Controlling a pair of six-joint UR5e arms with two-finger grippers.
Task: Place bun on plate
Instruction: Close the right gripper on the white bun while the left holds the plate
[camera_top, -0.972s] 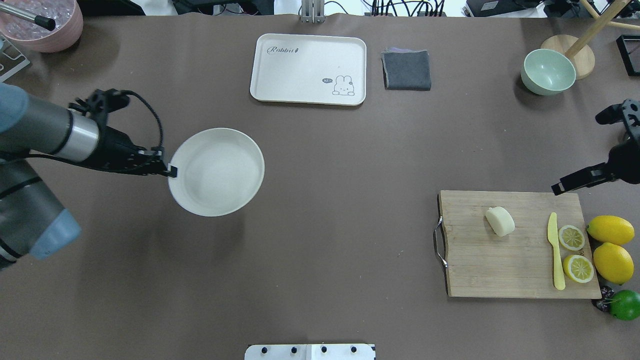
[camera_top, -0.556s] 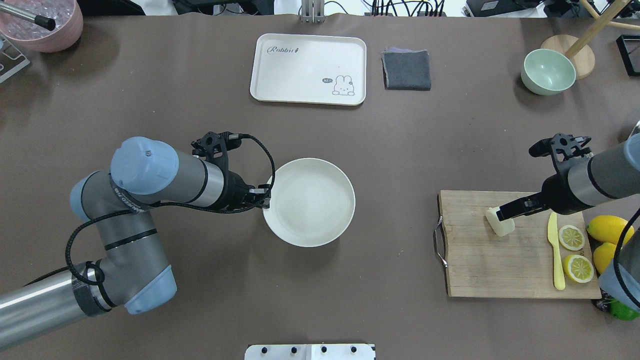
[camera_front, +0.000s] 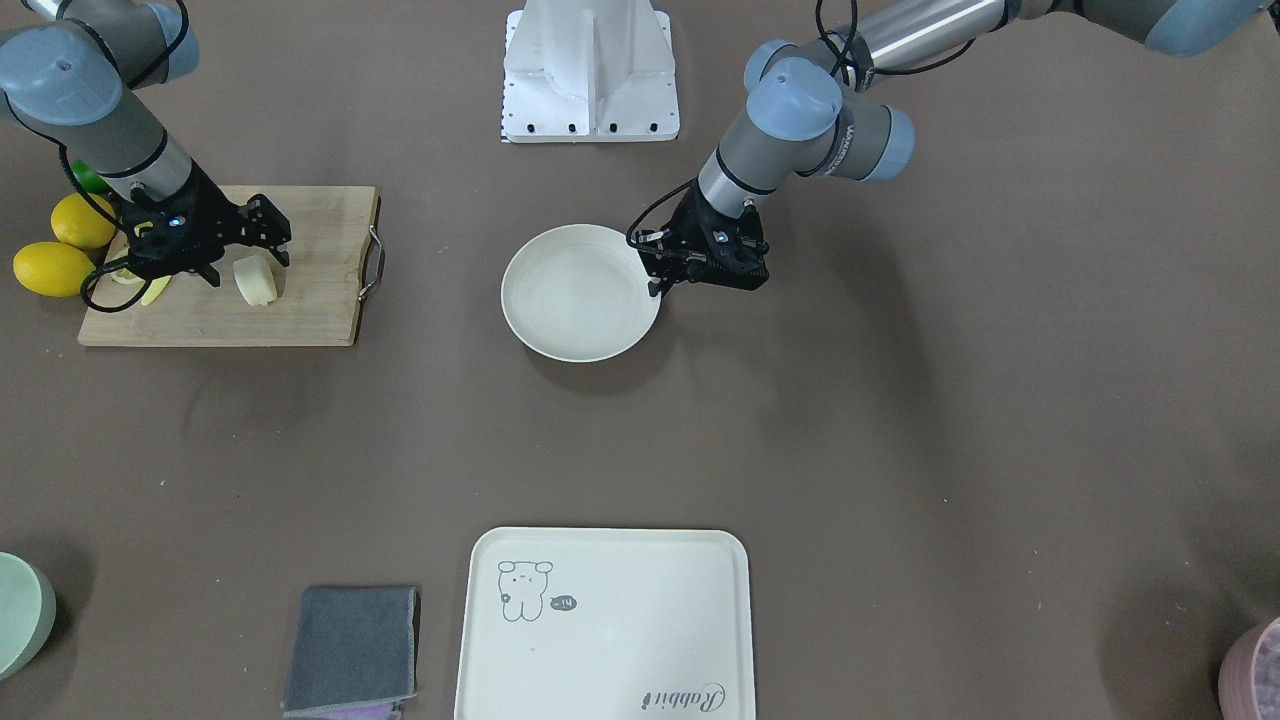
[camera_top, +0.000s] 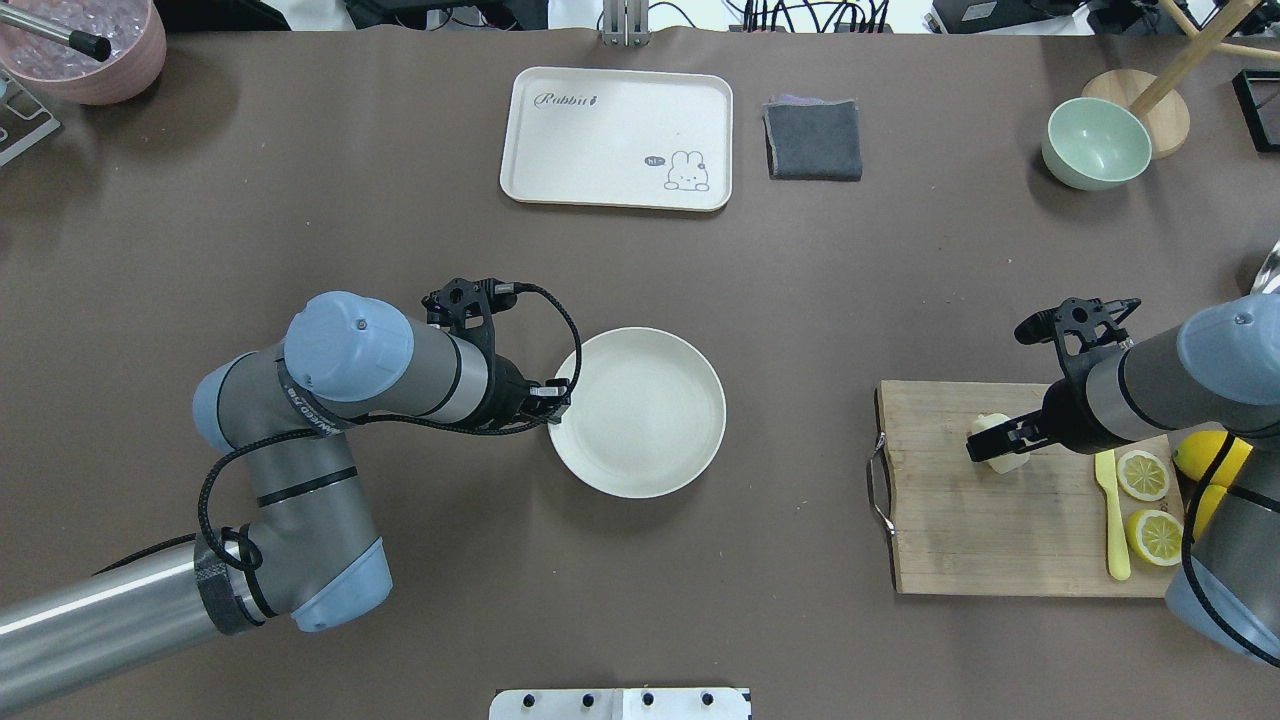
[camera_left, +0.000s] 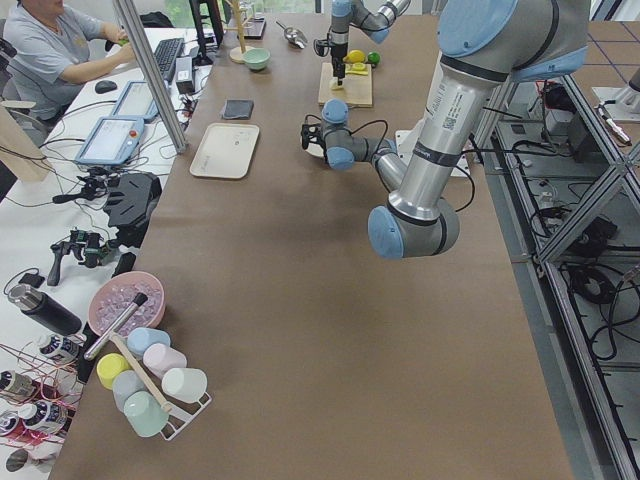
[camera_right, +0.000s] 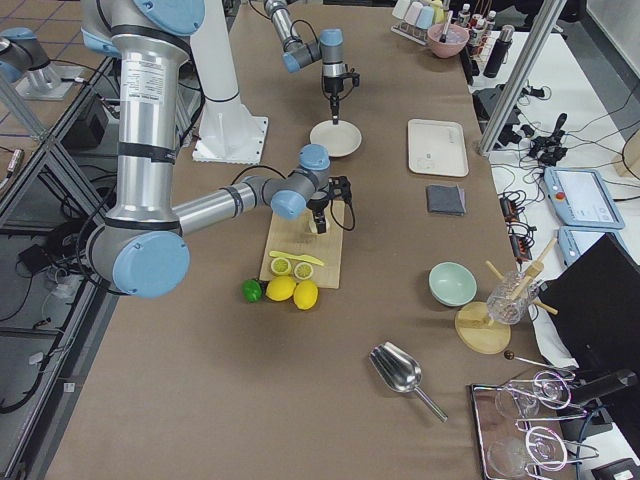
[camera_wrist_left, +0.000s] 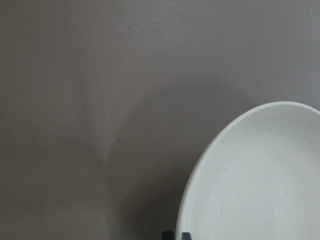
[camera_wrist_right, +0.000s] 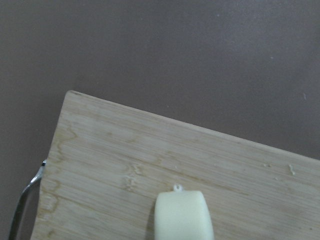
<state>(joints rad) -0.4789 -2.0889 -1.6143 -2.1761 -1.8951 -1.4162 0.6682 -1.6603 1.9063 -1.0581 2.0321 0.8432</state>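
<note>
Brown mat-covered table, two arms at work. Item 1, bun: pale cream rounded block, lying on the far-left part of a wooden cutting board at the table's right end, well apart from the plate. Item 2, plate: round off-white dish, nothing on it, held just above the table near its middle. Right gripper: low over the bun, jaws spread with the bun between them; no fingertip shows in its wrist view, so judged not closed on anything. Left gripper: nipped onto the plate's left rim, jaws close together with the rim between. Also on the board, right of the bun: yellow knife, lemon halves. Far side: cream tray, grey cloth, green bowl. Handling, as judged: bun probably light, soft and smooth, apt to dent or slip under a hard squeeze. Best taken across its two flatter sides at mid-height, closed gently, then lifted straight up.
</note>
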